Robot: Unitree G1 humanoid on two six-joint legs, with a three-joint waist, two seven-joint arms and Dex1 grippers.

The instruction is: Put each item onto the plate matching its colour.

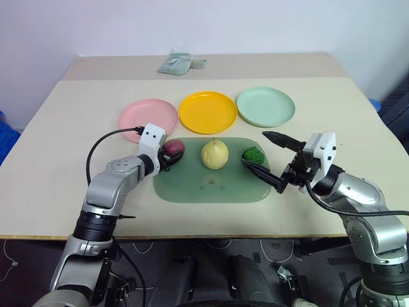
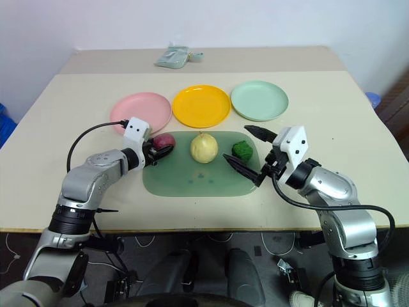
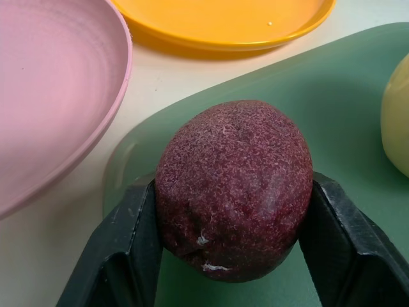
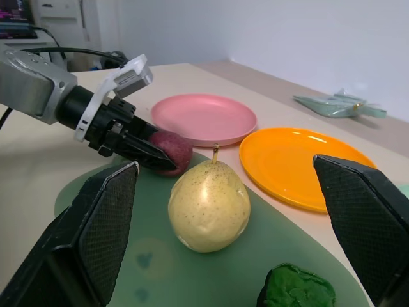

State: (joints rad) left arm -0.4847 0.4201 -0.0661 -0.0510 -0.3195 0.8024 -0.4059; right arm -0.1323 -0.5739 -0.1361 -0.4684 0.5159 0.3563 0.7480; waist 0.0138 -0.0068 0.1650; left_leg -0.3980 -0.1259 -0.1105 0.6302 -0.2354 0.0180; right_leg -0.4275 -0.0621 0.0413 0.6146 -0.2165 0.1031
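3 plates [image 1: 208, 112], 3 fruit pieces [image 1: 215, 154], 1 green mat [image 1: 211, 185], 1 crumpled packet [image 1: 179, 64], 2 tables [image 1: 57, 128]

- Both arms: silver-grey metal shells, black joint rings.
- Wrists: white angular camera blocks, black cable looping back along each forearm.
- Left claw [image 1: 171, 157] & right claw [image 1: 271, 160]: two black fingers each; inner pads w/ fine cross-hatch texture.

A translucent green mat [image 1: 211, 185] with rounded corners was laid flat on the beige table [image 1: 51, 192], between the two claws and under their tips. A crumpled pale green packet [image 1: 176, 64] was seen at the table's far edge, well beyond both claws. A blue object [image 1: 5, 137] was glimpsed off the table, left of the left claw.
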